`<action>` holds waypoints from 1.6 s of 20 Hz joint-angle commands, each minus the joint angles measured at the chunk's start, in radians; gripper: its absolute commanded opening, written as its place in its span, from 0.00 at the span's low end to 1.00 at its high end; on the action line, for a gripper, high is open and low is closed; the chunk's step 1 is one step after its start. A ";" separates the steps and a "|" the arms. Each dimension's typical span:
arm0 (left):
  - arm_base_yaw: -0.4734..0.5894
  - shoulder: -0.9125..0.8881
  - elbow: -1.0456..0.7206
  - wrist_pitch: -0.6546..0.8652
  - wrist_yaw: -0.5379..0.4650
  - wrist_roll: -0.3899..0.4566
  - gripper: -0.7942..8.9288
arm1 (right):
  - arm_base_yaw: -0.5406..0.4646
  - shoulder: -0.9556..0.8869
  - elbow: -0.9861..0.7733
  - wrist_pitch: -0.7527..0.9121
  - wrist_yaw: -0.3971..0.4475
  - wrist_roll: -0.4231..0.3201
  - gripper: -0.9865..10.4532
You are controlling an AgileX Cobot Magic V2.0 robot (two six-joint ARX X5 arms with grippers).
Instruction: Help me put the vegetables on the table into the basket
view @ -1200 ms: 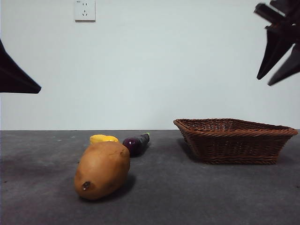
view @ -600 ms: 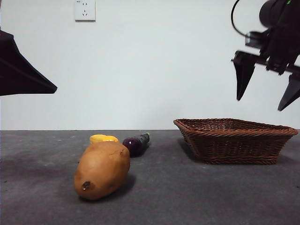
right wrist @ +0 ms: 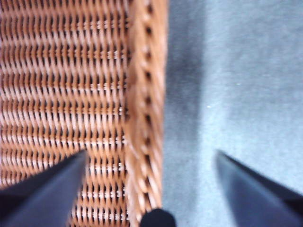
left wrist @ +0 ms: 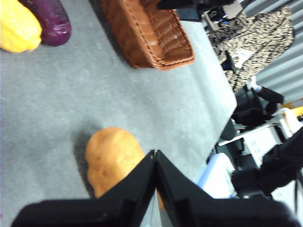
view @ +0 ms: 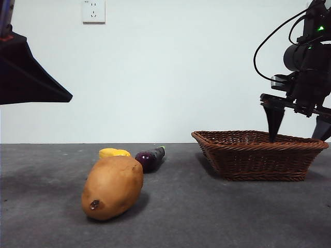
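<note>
Basket (view: 258, 155): woven wicker, brown, ribbed rough weave, thick braided rim; one wall sits between the spread black jaws of the right gripper (right wrist: 151, 189). Jaws matt, smooth, plastic-looking.

Table (view: 217, 212): grey, matt, faintly mottled, fine-grained like felt or rubber mat.

Potato (left wrist: 113, 156), just beyond the closed left gripper (left wrist: 155, 153): tan-orange skin, dull, slightly pitted, one dark spot.

Eggplant (view: 150, 158): dark purple, glossy, smooth.

Yellow vegetable (view: 114, 153): smooth, soft sheen.

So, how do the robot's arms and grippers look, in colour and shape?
The right gripper has black, tapered, pointed jaws on a black arm with looping black cables and a small green light. The left gripper also has black wedge-shaped jaws.
</note>
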 commanded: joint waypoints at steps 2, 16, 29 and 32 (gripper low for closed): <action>-0.021 0.004 0.002 0.002 -0.016 0.010 0.08 | 0.005 0.033 0.000 0.000 -0.031 -0.027 0.30; -0.030 0.004 0.104 -0.188 -0.198 -0.064 0.08 | 0.005 -0.055 0.002 -0.062 -0.030 -0.029 0.08; -0.075 0.557 0.863 -0.646 -0.631 -0.015 0.71 | 0.014 -0.453 0.002 -0.290 -0.030 -0.085 0.08; -0.115 0.713 1.023 -0.692 -0.706 -0.090 0.70 | 0.022 -0.528 0.001 -0.297 -0.030 -0.085 0.08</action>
